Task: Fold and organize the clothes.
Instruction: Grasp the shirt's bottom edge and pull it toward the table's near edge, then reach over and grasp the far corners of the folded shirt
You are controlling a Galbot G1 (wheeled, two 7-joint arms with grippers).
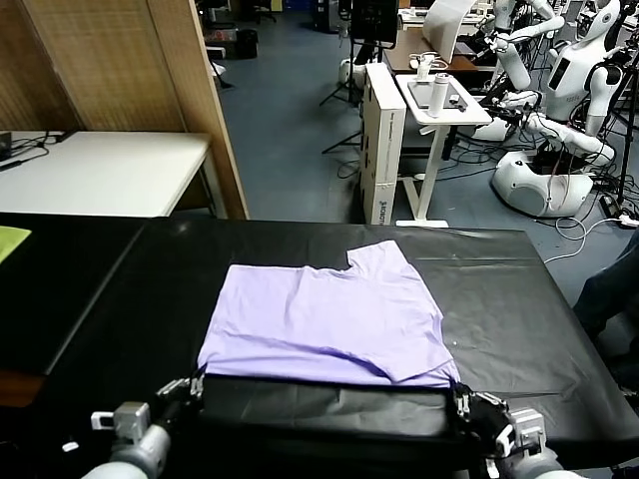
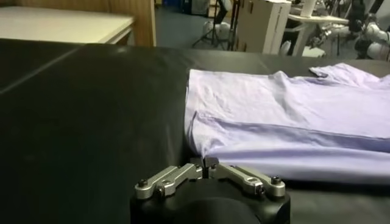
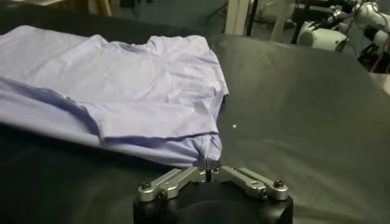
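The clothes are one lavender T-shirt (image 1: 324,319), lying partly folded on the black table (image 1: 519,299) with a sleeve sticking out toward the far side. My left gripper (image 1: 195,384) sits at the shirt's near left corner, shut on the hem. In the left wrist view the fingertips (image 2: 203,163) pinch the corner of the shirt (image 2: 286,115). My right gripper (image 1: 459,399) is at the near right corner, also shut on the hem. The right wrist view shows fabric of the shirt (image 3: 122,85) bunched between that gripper's (image 3: 207,163) closed tips.
A yellow-green cloth (image 1: 10,239) lies at the table's far left edge. Behind stand a white table (image 1: 100,170), a wooden screen (image 1: 130,70), a white cart (image 1: 439,100) and other robots (image 1: 559,130). Bare black tabletop surrounds the shirt.
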